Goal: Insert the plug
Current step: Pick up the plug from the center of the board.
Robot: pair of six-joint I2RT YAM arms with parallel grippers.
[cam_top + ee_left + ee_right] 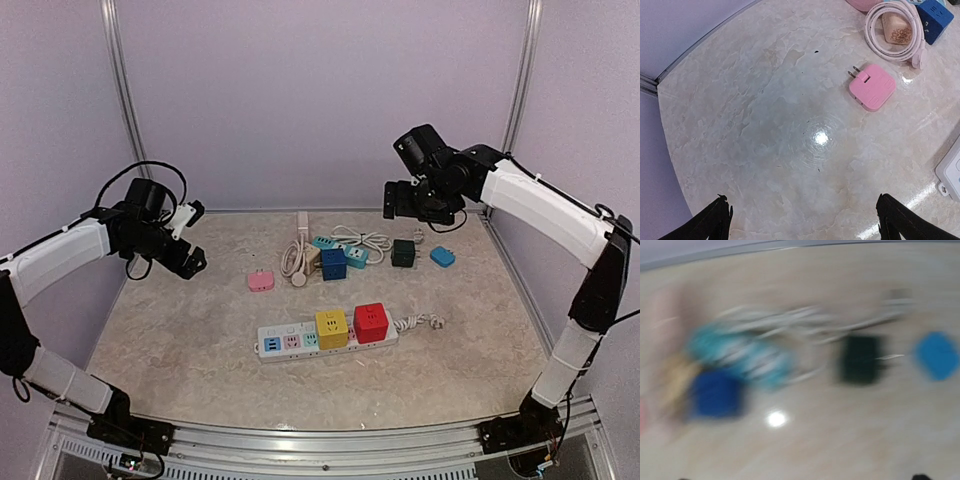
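A white power strip (290, 341) lies mid-table with a yellow cube plug (331, 328) and a red cube plug (371, 322) seated in it; its corner shows in the left wrist view (951, 175). A pink plug (261, 281) lies loose left of centre, prongs up-left in the left wrist view (872, 86). My left gripper (190, 262) hovers open and empty over bare table (805, 222), short of the pink plug. My right gripper (405, 203) hangs above the far plugs; its view is motion-blurred, with only the finger tips showing wide apart at the bottom edge, nothing between them.
At the back lie a coiled white cable (295, 262), a dark blue cube (333, 263), a teal power strip, a dark green plug (403, 253) and a light blue plug (442, 256). Purple walls enclose the table (180, 350).
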